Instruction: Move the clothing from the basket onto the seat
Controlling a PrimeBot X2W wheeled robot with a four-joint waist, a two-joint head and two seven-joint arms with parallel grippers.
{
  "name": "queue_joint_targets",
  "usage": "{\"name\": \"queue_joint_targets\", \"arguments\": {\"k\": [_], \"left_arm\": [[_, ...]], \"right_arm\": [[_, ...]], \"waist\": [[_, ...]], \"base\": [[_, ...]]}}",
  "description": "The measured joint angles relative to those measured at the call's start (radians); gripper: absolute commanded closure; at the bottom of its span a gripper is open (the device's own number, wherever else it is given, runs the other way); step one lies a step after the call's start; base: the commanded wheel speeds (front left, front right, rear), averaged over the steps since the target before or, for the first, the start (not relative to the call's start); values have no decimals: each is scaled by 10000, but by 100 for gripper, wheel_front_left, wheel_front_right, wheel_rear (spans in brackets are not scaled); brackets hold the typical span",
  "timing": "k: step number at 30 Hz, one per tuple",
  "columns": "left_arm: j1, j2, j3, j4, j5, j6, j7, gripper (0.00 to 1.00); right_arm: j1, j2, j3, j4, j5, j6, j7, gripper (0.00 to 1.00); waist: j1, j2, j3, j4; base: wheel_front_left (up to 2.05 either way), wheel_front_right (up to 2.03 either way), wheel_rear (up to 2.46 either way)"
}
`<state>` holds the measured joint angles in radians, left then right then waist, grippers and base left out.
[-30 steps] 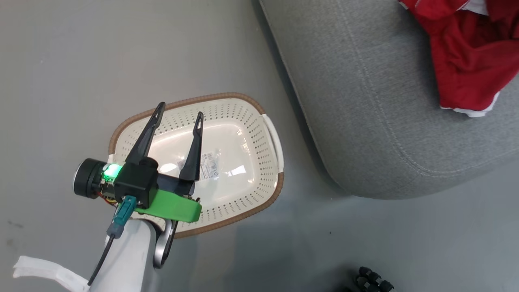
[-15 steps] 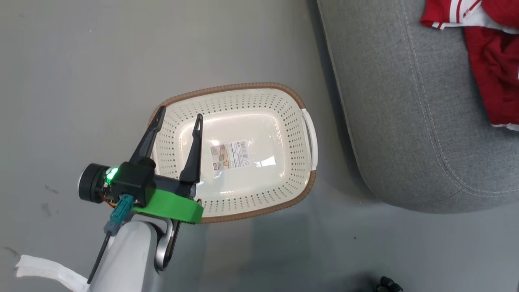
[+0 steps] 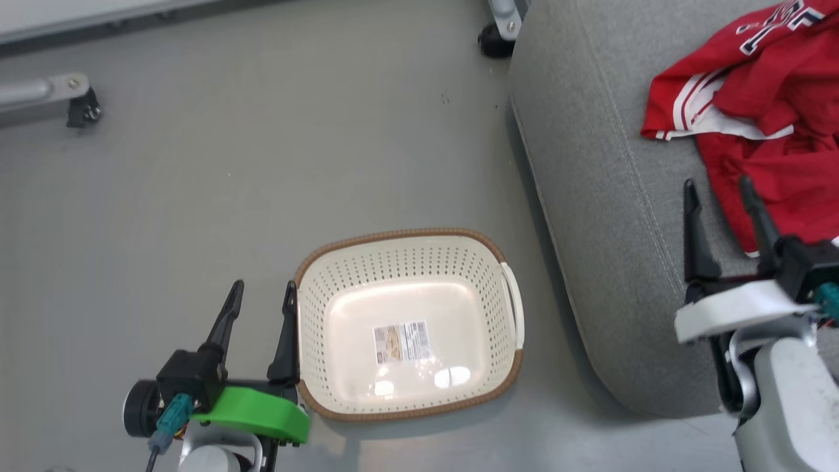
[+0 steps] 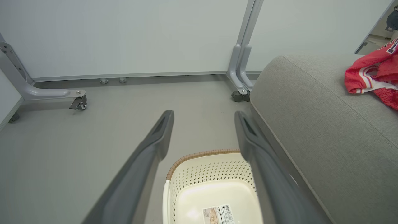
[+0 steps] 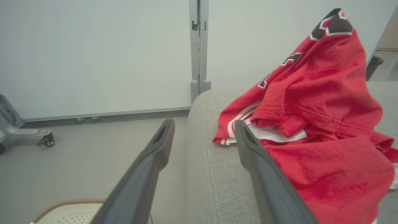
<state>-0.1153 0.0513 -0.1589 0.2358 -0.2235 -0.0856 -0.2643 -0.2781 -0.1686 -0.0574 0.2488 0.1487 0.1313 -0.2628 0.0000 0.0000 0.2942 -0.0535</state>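
Clothing point(image 3: 773, 111) is lying on the seat point(image 3: 609, 196) before the right tool point(image 3: 716, 181), with the basket point(image 3: 406, 233) beside the left tool point(image 3: 263, 286) sitting empty. Both tools are hanging released, and the work is looking complete.

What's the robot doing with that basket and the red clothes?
The robot is moving laundry. The red clothing lies crumpled on the grey seat, and the basket on the floor holds just its label sticker. Both hands are open and empty: the left hand is beside the basket, the right hand is over the seat near the clothing.
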Motion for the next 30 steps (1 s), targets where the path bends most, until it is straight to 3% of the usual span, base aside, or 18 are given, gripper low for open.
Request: {"name": "queue_joint_targets", "arguments": {"k": [12, 21, 30], "left_arm": [[1692, -13, 604, -1151, -268, 199, 0, 0], [2685, -15, 502, -1956, 77, 163, -4, 0], [2941, -13, 485, -1841, 276, 96, -4, 0]], "right_arm": [[3003, 809, 1471, -1887, -190, 0, 0, 0], [3993, 1108, 1471, -2243, -441, 0, 0, 0], [4232, 1168, 1308, -2265, -522, -2, 0, 0]], "waist": [[0, 0, -2392, 582], [0, 0, -3417, 954], [0, 0, -3850, 1102]], "base": [[0, 0, 0], [0, 0, 0], [0, 0, 0]]}}
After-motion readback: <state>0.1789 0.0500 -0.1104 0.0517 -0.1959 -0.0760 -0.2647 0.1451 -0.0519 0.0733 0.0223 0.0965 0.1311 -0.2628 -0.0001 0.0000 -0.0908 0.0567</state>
